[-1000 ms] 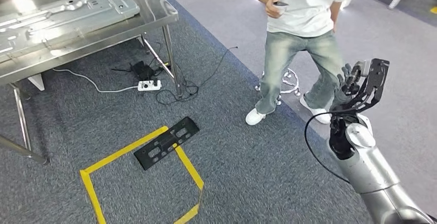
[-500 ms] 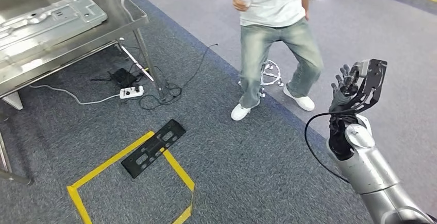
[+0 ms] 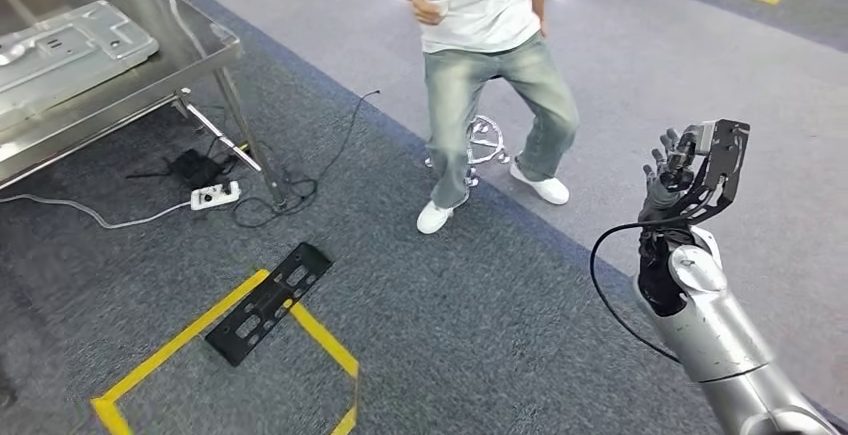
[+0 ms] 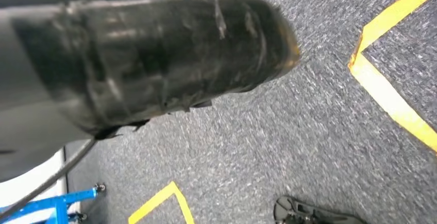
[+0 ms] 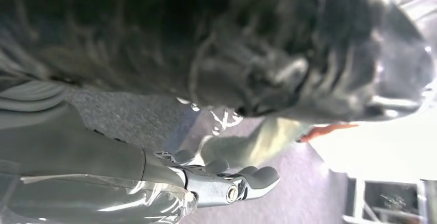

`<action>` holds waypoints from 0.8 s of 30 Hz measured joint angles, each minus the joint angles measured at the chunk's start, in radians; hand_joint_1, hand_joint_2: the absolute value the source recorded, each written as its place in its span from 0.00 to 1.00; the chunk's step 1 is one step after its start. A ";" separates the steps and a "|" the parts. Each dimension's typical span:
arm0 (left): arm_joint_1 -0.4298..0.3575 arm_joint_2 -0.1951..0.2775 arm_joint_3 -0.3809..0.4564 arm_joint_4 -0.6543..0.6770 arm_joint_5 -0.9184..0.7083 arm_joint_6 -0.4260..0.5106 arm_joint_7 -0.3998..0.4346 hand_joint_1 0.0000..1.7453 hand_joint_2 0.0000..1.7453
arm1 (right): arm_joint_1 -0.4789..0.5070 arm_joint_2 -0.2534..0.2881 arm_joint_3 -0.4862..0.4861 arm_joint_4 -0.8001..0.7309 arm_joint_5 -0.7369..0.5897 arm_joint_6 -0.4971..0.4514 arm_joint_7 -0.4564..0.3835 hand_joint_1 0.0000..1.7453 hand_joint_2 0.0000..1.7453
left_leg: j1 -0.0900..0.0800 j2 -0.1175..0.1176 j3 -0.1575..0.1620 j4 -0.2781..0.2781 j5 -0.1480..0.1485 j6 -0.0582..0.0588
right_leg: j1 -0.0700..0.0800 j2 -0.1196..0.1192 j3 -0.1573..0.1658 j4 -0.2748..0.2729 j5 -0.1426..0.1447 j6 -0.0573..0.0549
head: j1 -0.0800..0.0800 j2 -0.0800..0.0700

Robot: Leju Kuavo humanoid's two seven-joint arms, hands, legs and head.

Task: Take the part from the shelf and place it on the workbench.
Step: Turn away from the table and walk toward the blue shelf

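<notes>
A flat black part [image 3: 262,300] with slots lies on the grey carpet, across a strip of yellow floor tape [image 3: 190,340]. The steel workbench [image 3: 175,70] stands at the far left, and a grey sheet-metal panel [image 3: 70,47] lies on it. My right hand [image 3: 678,170] is raised at the right, well away from the part and the bench. Its fingers are spread and point upward, with nothing in them. The right wrist view shows the grey thumb [image 5: 77,152] and outstretched fingers [image 5: 247,177] below a blurred dark shape.
A person [image 3: 480,65] in a white shirt and jeans sits ahead on a wheeled stool, holding a phone. Its caster base [image 3: 485,140] sits behind their legs. A power strip [image 3: 215,195] and cables lie under the bench. The left wrist view shows more yellow tape [image 4: 391,98].
The whole picture has shifted left and down as the camera turned right. The bench and the black part slid towards the left edge. My right hand keeps its raised pose.
</notes>
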 joint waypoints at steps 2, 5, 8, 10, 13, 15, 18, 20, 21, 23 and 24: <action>0.000 0.000 0.000 0.000 0.000 0.000 0.000 0.00 0.00 | 0.001 0.001 0.000 0.000 0.002 0.000 -0.001 0.00 0.00 | -0.001 0.017 -0.004 0.001 0.000 0.003 | -0.002 -0.019 -0.058 0.127 -0.061 0.005 | 0.001 0.000; 0.001 -0.001 0.000 0.000 0.000 0.000 0.003 0.00 0.00 | 0.002 0.002 0.000 0.001 0.003 0.003 -0.001 0.00 0.00 | -0.002 0.044 -0.012 0.010 -0.003 0.000 | -0.007 -0.030 -0.051 0.135 -0.040 0.012 | 0.001 0.000; 0.000 -0.002 0.000 0.000 0.000 0.002 0.006 0.00 0.00 | 0.000 0.003 0.000 0.001 0.006 0.005 -0.001 0.00 0.00 | -0.005 0.065 -0.013 0.026 -0.014 -0.013 | -0.003 -0.071 0.059 -0.057 0.031 0.005 | 0.001 0.000; -0.001 -0.002 0.000 0.000 0.000 0.003 0.008 0.00 0.00 | 0.000 0.003 0.000 0.000 0.007 0.007 -0.001 0.00 0.00 | -0.010 0.077 -0.014 0.031 -0.019 -0.022 | 0.003 -0.075 0.075 -0.093 0.032 -0.008 | 0.000 0.000; -0.002 -0.003 0.000 0.000 0.000 0.003 0.009 0.00 0.00 | -0.001 0.003 0.000 0.000 0.009 0.008 -0.001 0.00 0.00 | -0.006 0.077 -0.017 0.042 -0.031 -0.037 | 0.000 -0.048 0.071 -0.098 0.040 -0.026 | -0.001 0.000; -0.003 -0.003 0.000 0.000 0.000 0.003 0.009 0.00 0.00 | -0.002 0.004 0.000 0.000 0.009 0.008 -0.001 0.00 0.00 | -0.001 0.037 -0.048 0.113 -0.078 -0.047 | -0.003 -0.033 0.069 -0.101 0.046 -0.036 | -0.002 0.000; 0.000 -0.003 0.000 0.000 0.000 0.003 0.010 0.00 0.00 | -0.002 0.005 0.000 0.000 0.009 0.010 -0.001 0.00 0.00 | 0.000 0.008 -0.136 0.298 -0.158 -0.051 | -0.001 -0.006 0.062 -0.100 0.049 -0.041 | -0.003 0.000; 0.003 -0.004 0.000 0.000 0.000 0.002 0.010 0.00 0.00 | -0.002 0.005 0.000 0.000 0.010 0.010 -0.001 0.00 0.00 | 0.000 0.006 -0.145 0.308 -0.136 -0.045 | 0.002 0.014 0.061 -0.098 0.049 -0.042 | -0.003 0.000; 0.003 -0.004 0.000 0.000 0.000 0.001 0.010 0.00 0.00 | -0.002 0.005 0.000 0.000 0.010 0.010 -0.001 0.00 0.00 | -0.001 0.000 -0.119 0.251 -0.098 -0.040 | 0.003 0.025 0.062 -0.098 0.049 -0.042 | -0.003 0.000; 0.003 -0.003 0.000 0.000 0.000 0.000 0.010 0.00 0.00 | -0.003 0.005 0.000 0.000 0.011 0.010 -0.001 0.00 0.00 | -0.001 -0.038 -0.052 0.108 -0.035 -0.028 | 0.003 0.045 0.062 -0.097 0.051 -0.039 | -0.002 0.000; 0.002 -0.003 0.000 0.000 0.000 0.000 0.010 0.00 0.00 | -0.004 0.005 0.000 0.000 0.011 0.010 0.000 0.00 0.00 | -0.002 -0.055 -0.029 0.057 -0.017 -0.024 | 0.001 0.055 0.059 -0.098 0.053 -0.035 | -0.003 0.000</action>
